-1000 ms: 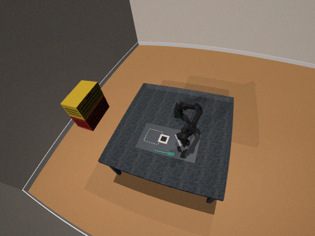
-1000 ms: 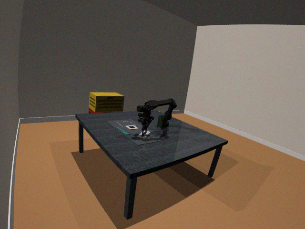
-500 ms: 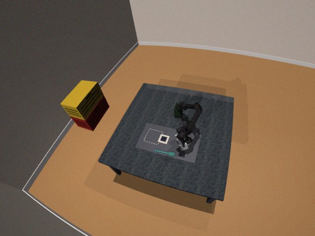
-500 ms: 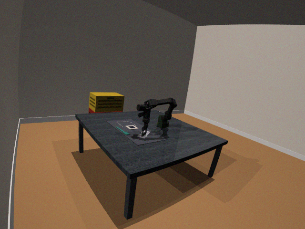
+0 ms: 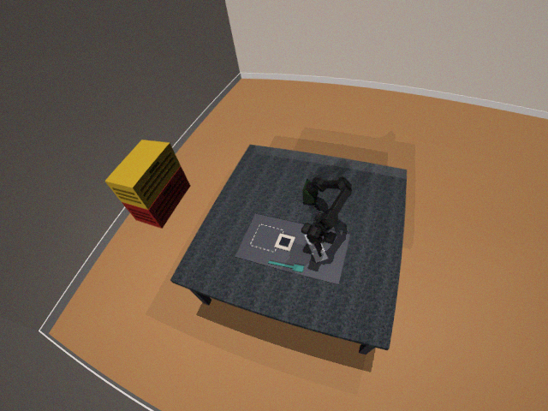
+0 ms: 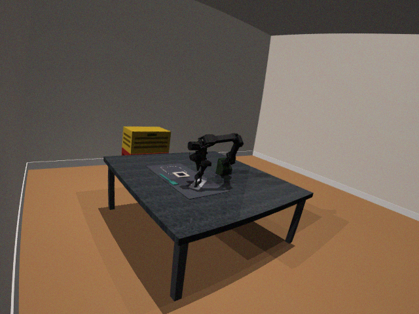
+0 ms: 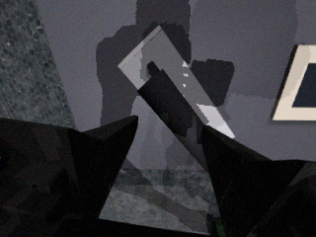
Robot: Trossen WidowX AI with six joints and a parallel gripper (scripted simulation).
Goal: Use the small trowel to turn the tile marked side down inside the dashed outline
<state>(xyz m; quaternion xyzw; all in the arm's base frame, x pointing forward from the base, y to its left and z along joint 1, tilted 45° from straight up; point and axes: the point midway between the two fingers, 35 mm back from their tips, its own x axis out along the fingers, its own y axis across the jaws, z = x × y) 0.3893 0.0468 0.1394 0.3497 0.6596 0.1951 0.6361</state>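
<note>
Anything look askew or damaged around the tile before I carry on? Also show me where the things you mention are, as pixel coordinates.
The tile (image 5: 284, 241) (image 6: 181, 174) (image 7: 307, 87) sits askew, covering one side of the dashed outline (image 5: 252, 240) (image 6: 162, 169) rather than lying inside it. I see no damage.

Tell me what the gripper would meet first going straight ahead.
Probably the dark handle, angled across the line of the open gripper; depth is unclear, so it might pass alongside.
</note>
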